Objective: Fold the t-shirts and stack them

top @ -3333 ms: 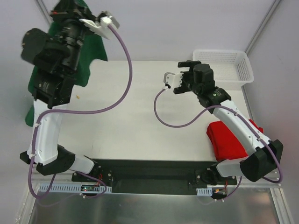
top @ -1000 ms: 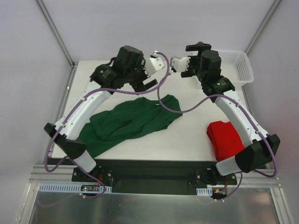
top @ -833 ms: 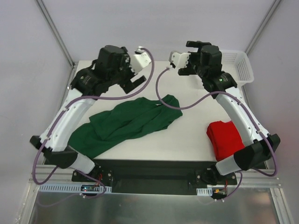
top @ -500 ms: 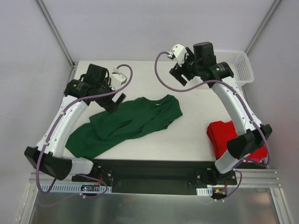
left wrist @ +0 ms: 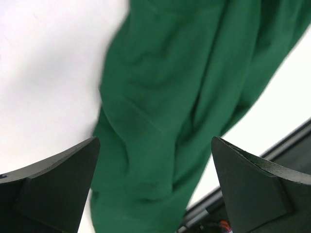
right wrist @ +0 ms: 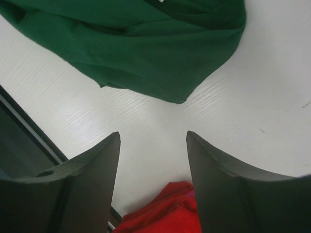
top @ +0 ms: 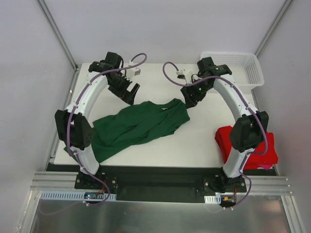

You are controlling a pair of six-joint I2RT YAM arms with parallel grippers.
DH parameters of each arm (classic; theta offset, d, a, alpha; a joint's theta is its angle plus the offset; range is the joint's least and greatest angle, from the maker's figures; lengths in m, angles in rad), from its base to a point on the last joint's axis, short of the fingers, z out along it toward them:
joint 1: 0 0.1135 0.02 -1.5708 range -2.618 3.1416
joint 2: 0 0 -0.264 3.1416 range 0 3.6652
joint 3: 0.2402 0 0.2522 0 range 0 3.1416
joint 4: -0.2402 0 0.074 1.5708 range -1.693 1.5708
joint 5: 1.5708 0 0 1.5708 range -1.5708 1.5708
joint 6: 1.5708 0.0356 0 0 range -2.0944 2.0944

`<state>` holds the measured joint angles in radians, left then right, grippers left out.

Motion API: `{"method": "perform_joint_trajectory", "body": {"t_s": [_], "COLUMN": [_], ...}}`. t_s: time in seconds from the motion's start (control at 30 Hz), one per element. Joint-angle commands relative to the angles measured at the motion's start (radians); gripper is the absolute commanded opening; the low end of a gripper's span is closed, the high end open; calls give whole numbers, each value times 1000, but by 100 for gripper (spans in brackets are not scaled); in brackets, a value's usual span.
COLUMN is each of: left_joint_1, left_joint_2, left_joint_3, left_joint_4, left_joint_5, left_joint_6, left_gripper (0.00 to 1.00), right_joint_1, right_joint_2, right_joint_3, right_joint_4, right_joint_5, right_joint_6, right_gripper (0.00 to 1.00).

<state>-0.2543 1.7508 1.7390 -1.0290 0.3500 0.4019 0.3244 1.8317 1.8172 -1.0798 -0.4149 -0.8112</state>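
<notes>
View from above of a white surface with two robot arms reaching in from the near edge. A dark green t-shirt lies crumpled and unfolded across the left and middle of the surface, running on a slant from the near left corner up toward the centre. A bright red t-shirt sits as a folded bundle at the near right, partly hidden behind the right arm. The two shirts lie well apart. A white mesh basket stands at the far right corner.

The left arm bends out over the far left of the surface, and the left pincer sits just at the far edge of the green shirt. Its wrist camera shows its two dark fingers spread wide, with rumpled green cloth below the gap and nothing between them.

The right arm arches over the far right, and the right pincer sits just beside the shirt's right end. Its wrist camera shows its fingers parted with bare white surface between them, gripping nothing. The green shirt's rounded edge lies just beyond the fingertips, and a corner of red cloth shows at the bottom of that view.
</notes>
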Motion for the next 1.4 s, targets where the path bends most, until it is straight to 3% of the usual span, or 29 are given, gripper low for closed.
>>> {"method": "perform_joint_trajectory", "body": {"t_s": [0.0, 0.2, 0.33, 0.57, 1.0, 1.23, 1.33, 1.37], "left_joint_1": [0, -3, -14, -16, -37, -39, -49, -49], "left_joint_2": [117, 234, 318, 458, 529, 559, 572, 560], "left_joint_3": [128, 125, 116, 223, 209, 249, 249, 235], "left_joint_4": [23, 96, 139, 155, 119, 66, 18, 20], "left_joint_5": [26, -31, -100, -163, -183, -180, -152, -149], "left_joint_6": [52, 89, 114, 117, 100, 71, 38, 34], "left_gripper": [99, 99, 99, 99, 99, 99, 90, 76], "right_joint_1": [5, 59, 119, 134, 142, 107, 91, 85], "right_joint_2": [-69, -118, -216, -229, -250, -218, -175, -164], "right_joint_3": [-94, -209, -354, -314, -266, -286, -265, -254], "right_joint_4": [-16, 13, 176, 210, 184, 211, 222, 221], "right_joint_5": [-71, -41, 53, 45, 176, 123, 117, 123], "right_joint_6": [-55, -71, -56, 0, -114, -178, -181, -169], "right_gripper": [60, 56, 66, 95, 97, 97, 96, 96]}}
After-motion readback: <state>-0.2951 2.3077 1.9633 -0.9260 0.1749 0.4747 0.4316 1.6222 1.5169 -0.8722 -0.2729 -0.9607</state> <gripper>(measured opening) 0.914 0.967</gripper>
